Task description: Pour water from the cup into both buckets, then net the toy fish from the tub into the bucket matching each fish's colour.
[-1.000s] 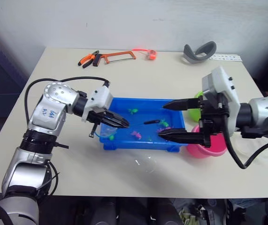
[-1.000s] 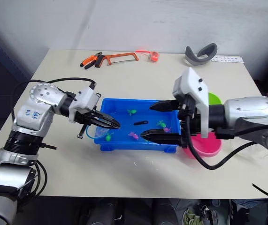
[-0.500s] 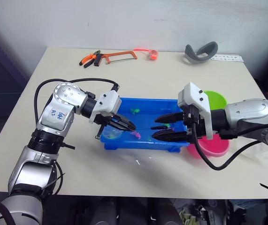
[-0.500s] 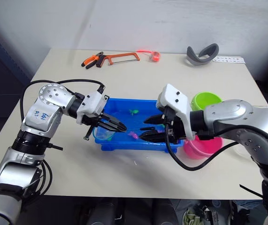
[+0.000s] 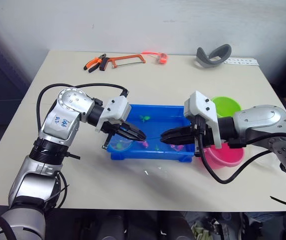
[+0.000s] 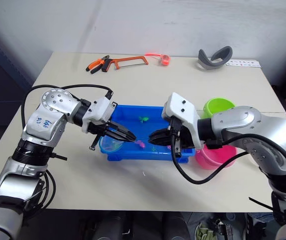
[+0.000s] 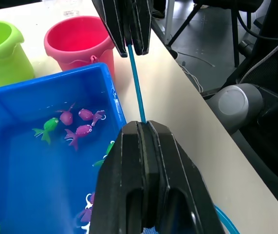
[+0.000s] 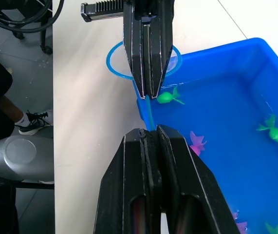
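The blue tub point(image 5: 153, 106) sits mid-table with pink fish point(image 7: 83, 130) and green fish point(image 7: 47, 127) in its water. My left gripper point(image 5: 138, 135) is shut on the net's thin blue handle point(image 7: 136, 83) over the tub's left end. The blue hoop point(image 6: 111, 145) hangs just behind it at the tub's near-left corner. My right gripper point(image 5: 167, 136) faces it from the right, shut on the same handle a short way along. The green bucket point(image 5: 226, 106) and pink bucket point(image 5: 228, 154) stand right of the tub. Behind the pink bucket stands a clear thing, probably the cup point(image 7: 68, 6).
Orange-handled pliers point(image 5: 95, 63), a hacksaw point(image 5: 125, 61) and a small red item point(image 5: 161, 57) lie at the table's far edge. A grey curved band point(image 5: 213, 54) and a white strip point(image 5: 240, 61) lie at the far right. My right forearm passes over the pink bucket.
My right gripper has swung left over the tub and gone from wide open to shut on the net's handle. The left gripper has kept its hold on the net.
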`<state>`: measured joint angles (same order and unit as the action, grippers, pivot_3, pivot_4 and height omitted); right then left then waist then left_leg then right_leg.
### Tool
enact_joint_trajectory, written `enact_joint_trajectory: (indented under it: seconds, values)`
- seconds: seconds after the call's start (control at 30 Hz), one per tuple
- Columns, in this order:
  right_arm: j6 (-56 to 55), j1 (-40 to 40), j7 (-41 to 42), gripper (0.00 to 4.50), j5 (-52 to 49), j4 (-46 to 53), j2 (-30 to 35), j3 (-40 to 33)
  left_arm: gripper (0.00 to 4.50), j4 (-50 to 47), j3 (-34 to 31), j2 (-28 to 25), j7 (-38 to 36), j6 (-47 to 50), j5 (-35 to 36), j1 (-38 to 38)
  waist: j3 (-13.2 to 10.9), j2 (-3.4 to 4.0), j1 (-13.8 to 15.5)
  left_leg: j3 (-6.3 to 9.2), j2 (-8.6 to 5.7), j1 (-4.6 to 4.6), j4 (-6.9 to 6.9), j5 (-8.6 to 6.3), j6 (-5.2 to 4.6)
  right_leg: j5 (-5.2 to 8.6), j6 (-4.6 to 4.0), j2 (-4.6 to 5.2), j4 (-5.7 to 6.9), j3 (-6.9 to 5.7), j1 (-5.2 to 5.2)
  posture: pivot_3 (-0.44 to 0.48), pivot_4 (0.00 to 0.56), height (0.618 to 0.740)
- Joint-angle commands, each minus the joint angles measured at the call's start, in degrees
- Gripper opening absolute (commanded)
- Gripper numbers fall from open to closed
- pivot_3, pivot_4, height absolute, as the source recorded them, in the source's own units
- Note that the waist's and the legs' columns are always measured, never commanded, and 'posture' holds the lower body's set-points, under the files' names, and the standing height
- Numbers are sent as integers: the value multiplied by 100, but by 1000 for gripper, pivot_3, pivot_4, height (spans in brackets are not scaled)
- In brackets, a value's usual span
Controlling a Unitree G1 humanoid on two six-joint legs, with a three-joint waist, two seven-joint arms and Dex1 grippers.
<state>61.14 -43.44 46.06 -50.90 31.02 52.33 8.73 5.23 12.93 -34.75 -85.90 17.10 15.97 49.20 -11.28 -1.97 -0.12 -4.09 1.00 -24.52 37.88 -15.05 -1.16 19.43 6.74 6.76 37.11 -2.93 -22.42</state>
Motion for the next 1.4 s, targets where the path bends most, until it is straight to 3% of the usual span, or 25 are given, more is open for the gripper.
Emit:
enact_joint_trajectory:
  seconds: [0.03,0.07,0.17,0.23,0.27,0.4,0.47,0.57,0.7,0.97,1.4]
  values:
    - [-122,-13,129,160,103,113,-6,-129,0,-134,-56,16,7,138,158,149,0,0,0,0,0,0,0,0,0,0,0,0,0,0,0,0,150,740]
    - [-114,-1,130,160,107,144,1,-166,0,-82,-94,51,76,270,193,189,0,0,0,0,0,0,0,0,0,0,0,-1,0,0,0,0,150,740]
    - [-111,-12,112,0,146,161,46,-303,976,73,-226,174,256,470,291,301,0,0,1,0,0,0,1,0,0,0,0,-1,2,0,0,0,150,740]
    - [-197,3,191,0,301,162,232,-389,2099,52,-366,190,308,728,468,328,0,0,3,0,-1,-1,3,0,0,0,0,0,1,0,1,0,150,740]
    - [-278,32,259,0,423,166,376,-429,2298,24,-453,177,335,899,579,340,-1,1,1,0,0,-1,3,0,0,0,0,0,1,0,1,0,150,740]
    - [-913,439,666,0,1099,14,1179,-690,4106,-273,-748,-190,186,1579,1071,155,-2,3,2,2,-2,-6,3,0,1,0,0,0,2,-2,0,0,150,740]
    - [-1324,665,883,0,1437,-59,1482,-764,4476,-420,-758,-374,159,1612,1114,-27,-1,4,-17,1,-3,-6,1,0,2,0,1,-1,0,0,0,0,150,740]
    - [-1994,1017,1205,0,1929,-256,1869,-964,4476,-635,-745,-671,171,1435,999,-477,0,17,-25,-5,0,0,0,-1,4,0,1,-5,-2,7,0,0,150,740]
    - [-3711,1515,1732,0,3034,-693,2312,-966,4476,-840,-721,-803,355,1266,876,-884,-3,22,-3,-7,1,2,2,-1,4,0,0,-7,-1,8,-2,0,150,740]
    - [-6284,1716,2349,0,4293,-1801,2376,-800,4476,-910,-632,-796,561,1209,820,-989,-5,25,-6,-9,-2,3,9,2,10,-2,3,-5,0,11,1,0,150,740]
    - [-8030,1736,2360,0,5168,-2421,1991,-581,4476,-1037,-652,-726,778,1394,962,-918,-10,40,-4,-9,0,5,11,10,23,-1,3,-8,4,10,1,0,150,740]
